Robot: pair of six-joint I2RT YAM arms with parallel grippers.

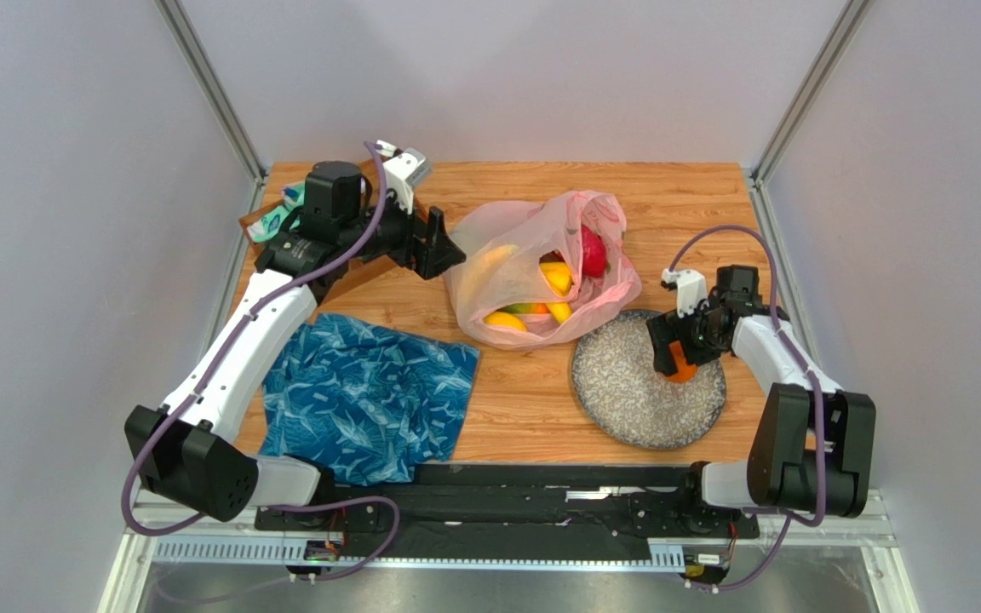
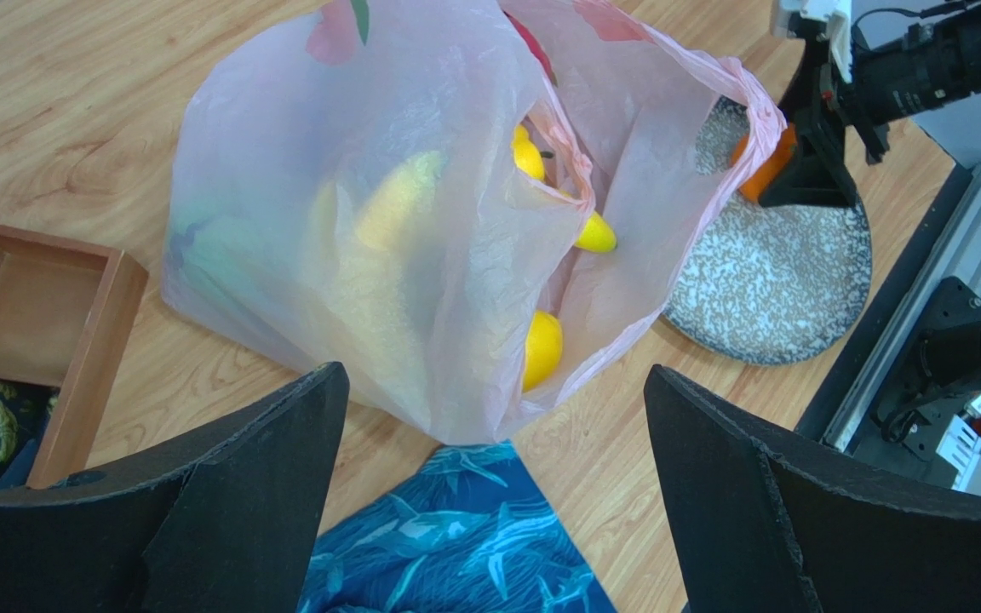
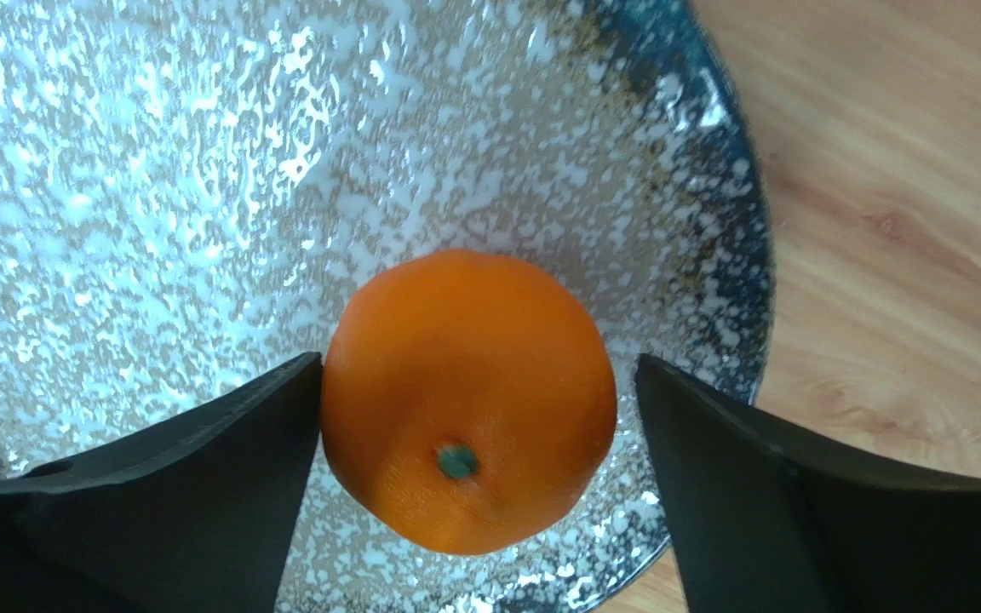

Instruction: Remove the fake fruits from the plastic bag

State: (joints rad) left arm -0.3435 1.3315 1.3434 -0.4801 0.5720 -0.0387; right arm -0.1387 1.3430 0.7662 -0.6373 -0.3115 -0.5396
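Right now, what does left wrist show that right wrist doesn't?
Left wrist only: the bag with yellow fruits inside, a wooden tray and the blue cloth.
Right wrist only: the orange close up, with its green stem dot and a slight gap to one finger of the right hand.
Both: the orange, the speckled plate and the wooden table.

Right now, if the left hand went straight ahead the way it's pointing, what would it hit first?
Most likely the bag. It fills the view between the fingers of the open left hand, with yellow fruit showing inside it. Depth is hard to judge from here, so I can't say how soon it would touch.
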